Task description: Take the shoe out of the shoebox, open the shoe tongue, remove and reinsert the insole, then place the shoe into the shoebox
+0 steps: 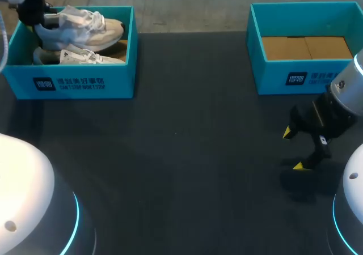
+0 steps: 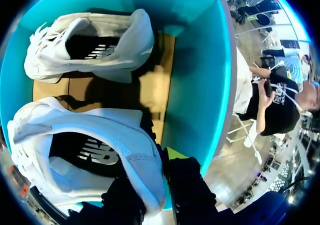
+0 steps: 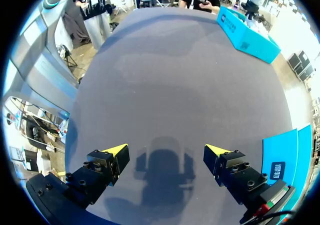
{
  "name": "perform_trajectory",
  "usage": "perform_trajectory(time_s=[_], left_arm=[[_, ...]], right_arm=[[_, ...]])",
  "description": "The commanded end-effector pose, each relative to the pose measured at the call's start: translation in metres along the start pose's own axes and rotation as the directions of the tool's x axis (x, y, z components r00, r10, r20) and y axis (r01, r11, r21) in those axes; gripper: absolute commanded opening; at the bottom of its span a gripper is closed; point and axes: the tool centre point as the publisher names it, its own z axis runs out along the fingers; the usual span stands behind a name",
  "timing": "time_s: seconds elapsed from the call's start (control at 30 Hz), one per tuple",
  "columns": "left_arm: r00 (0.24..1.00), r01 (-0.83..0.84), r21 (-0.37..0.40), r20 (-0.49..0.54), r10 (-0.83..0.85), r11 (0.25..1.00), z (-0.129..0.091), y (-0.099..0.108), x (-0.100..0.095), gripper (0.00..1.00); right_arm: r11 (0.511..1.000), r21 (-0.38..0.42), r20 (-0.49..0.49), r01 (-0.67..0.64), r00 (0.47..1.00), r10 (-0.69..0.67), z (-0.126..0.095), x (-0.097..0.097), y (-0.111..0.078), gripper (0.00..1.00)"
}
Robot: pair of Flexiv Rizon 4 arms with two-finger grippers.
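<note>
Right gripper (image 3: 166, 149): fingers wide apart, yellow tips pointing inward, over the table.
Table (image 3: 175, 75): dark, matte surface.
Shadow (image 3: 165, 166): on the table, between the fingers.
Far shoebox (image 3: 247, 35): teal, at the table's edge well ahead.
Near shoebox (image 3: 280, 157): teal, just beside one finger.

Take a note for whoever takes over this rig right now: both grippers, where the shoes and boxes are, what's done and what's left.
Left gripper: down inside the left shoebox, shut on the heel collar of the farther white sneaker.
Right gripper: open, holding nothing, above the table in front of the right shoebox.
Things: both shoes are in the left shoebox, the second sneaker beside the gripped one. The right shoebox shows only its cardboard floor.
Done: sneaker taken out, tongue opened, insole pulled and refitted.
Left: finish lowering the sneaker into the box and release it.
</note>
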Motion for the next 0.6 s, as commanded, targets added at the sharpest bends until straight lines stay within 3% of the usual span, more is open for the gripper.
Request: perform_trajectory(time_s=[0.03, 0.6], left_arm=[[1.0, -0.003, 0.008, -0.003, 0.003, 1.0, 0.008, 0.003, -0.003, 0.0], [1.0, 0.0, 0.055, -0.02, 0.001, 0.998, 0.033, 0.003, -0.012, 0.0]], right_arm=[[1.0, 0.003, 0.002, -0.001, 1.0, 0.001, 0.001, 0.001, 0.0, 1.0], [1.0, 0.003, 0.002, -0.001, 1.0, 0.001, 0.001, 0.001, 0.0, 1.0]])
